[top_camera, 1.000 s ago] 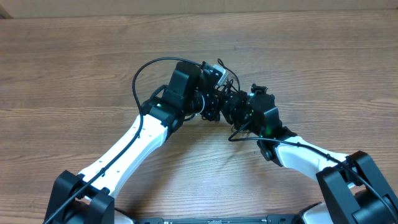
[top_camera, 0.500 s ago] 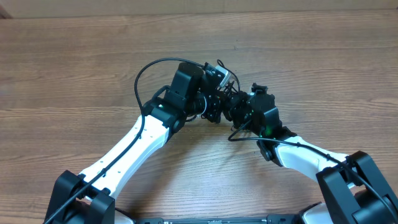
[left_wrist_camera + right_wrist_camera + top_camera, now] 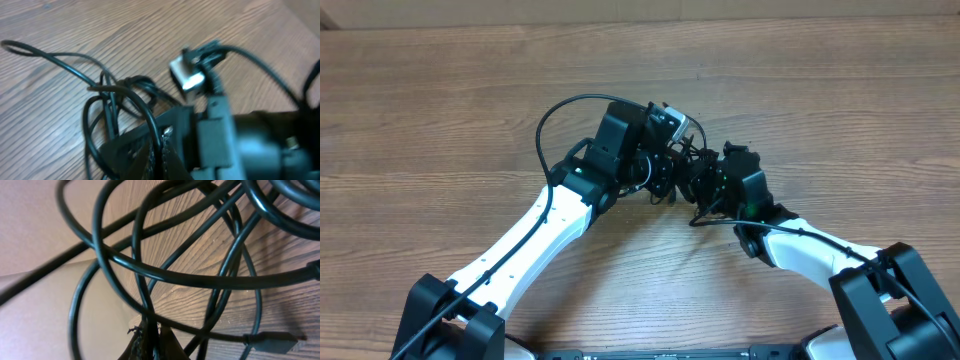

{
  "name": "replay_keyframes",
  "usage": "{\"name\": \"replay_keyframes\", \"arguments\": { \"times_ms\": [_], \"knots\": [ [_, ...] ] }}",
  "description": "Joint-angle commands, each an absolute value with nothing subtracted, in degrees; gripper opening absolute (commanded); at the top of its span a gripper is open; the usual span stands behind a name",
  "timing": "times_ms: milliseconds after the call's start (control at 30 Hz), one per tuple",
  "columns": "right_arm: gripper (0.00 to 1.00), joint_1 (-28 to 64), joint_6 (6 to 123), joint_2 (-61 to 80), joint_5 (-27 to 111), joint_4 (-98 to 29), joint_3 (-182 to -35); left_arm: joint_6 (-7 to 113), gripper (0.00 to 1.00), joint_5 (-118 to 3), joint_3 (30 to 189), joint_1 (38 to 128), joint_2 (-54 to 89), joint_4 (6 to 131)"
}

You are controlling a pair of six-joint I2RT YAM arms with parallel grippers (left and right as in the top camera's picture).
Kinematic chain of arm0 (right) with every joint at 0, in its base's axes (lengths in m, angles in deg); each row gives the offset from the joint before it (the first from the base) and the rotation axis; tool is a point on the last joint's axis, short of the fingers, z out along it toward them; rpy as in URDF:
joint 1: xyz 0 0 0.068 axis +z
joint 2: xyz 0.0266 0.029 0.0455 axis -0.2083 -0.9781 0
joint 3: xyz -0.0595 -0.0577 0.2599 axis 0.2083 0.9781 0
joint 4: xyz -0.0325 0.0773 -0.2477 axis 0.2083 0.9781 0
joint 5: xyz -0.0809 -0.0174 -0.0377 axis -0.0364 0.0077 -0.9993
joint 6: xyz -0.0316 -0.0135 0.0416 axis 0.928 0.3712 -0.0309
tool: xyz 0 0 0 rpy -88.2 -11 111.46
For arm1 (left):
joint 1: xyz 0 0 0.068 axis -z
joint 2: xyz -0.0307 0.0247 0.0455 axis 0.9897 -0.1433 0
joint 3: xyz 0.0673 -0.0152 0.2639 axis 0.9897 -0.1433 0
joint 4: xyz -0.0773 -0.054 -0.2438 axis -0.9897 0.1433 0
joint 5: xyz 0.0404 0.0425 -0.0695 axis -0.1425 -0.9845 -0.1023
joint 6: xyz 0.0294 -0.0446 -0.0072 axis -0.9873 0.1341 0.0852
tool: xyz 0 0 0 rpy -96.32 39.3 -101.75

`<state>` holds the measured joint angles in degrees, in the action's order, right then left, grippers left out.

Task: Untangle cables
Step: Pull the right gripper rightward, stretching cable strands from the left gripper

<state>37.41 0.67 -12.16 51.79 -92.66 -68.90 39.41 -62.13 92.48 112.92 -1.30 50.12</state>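
Plainly unfinished. Overhead: cables (image 3: 687, 152) bunched in one knot between left gripper (image 3: 668, 178) and right gripper (image 3: 702, 185); none laid out apart. Left wrist: blurred; grip seemingly pinched on a strand, loops ahead and leftward. Right wrist: clamped on a strand, tangle directly ahead, one plug (image 3: 272, 341) to the right. Cable count: cannot tell; two grippers.

black cables (image 3: 225, 283), brown wood-grain table (image 3: 440, 100), white arms (image 3: 520, 250)
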Motion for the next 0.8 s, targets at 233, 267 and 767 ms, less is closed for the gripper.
{"name": "replay_keyframes", "arguments": {
  "times_ms": [233, 267, 767],
  "knots": [
    [0.04, 27.6, 0.7, -11.6, 66.7, -93.1, -69.3, 38.4, 0.04, -71.0, 92.5, 113.2, -1.8, 54.0],
    [0.04, 26.6, 0.7, -11.6, 68.3, -93.1, -69.3, 38.4, 0.04, -71.0, 92.5, 113.2, -1.8, 54.0],
    [0.04, 19.7, 0.7, -11.6, 84.8, -103.4, -69.3, 38.2, 0.04, -75.1, 92.5, 113.2, -1.8, 54.2]
  ]
}}
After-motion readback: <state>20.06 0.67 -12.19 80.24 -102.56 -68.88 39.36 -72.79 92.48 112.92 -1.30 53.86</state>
